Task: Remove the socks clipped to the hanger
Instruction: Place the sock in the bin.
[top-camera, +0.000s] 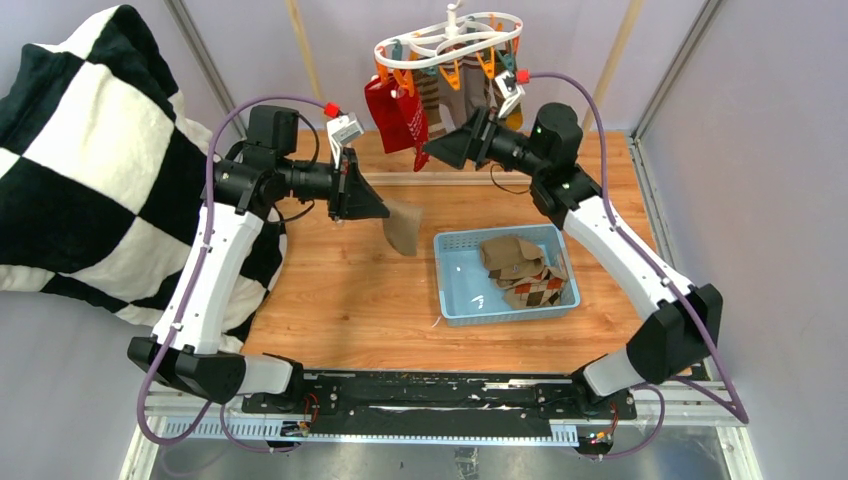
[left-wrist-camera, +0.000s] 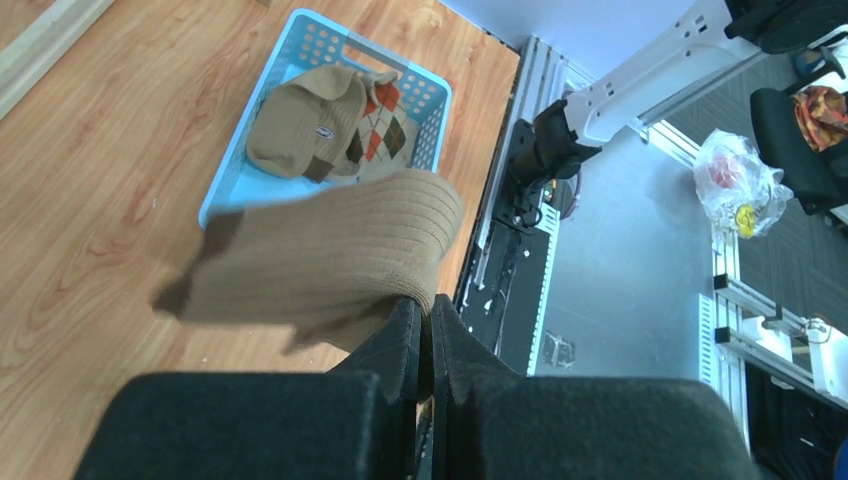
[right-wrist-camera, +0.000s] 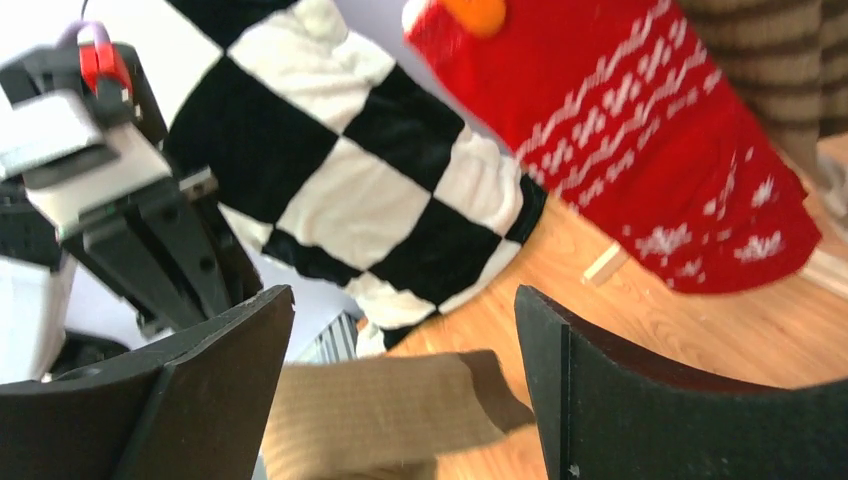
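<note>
Left pincer (top-camera: 380, 210) clenched on tan sock (top-camera: 403, 228) above table (top-camera: 340, 300); basket (top-camera: 452, 295) to its right. Right pincer (top-camera: 432, 150) released, nearer the hanger (top-camera: 450, 40); red sock (top-camera: 385, 112) hangs there, long axis vertical, just left of its tips.

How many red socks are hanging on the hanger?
2: one red sock at the left end of the hanger, another just right of it; more may be hidden behind.

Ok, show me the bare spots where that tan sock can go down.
The table is bare between the blanket and the basket, and on the basket's near side. The basket's left half is free too. Crowded: under the hanger, among hanging socks and the right gripper.
</note>
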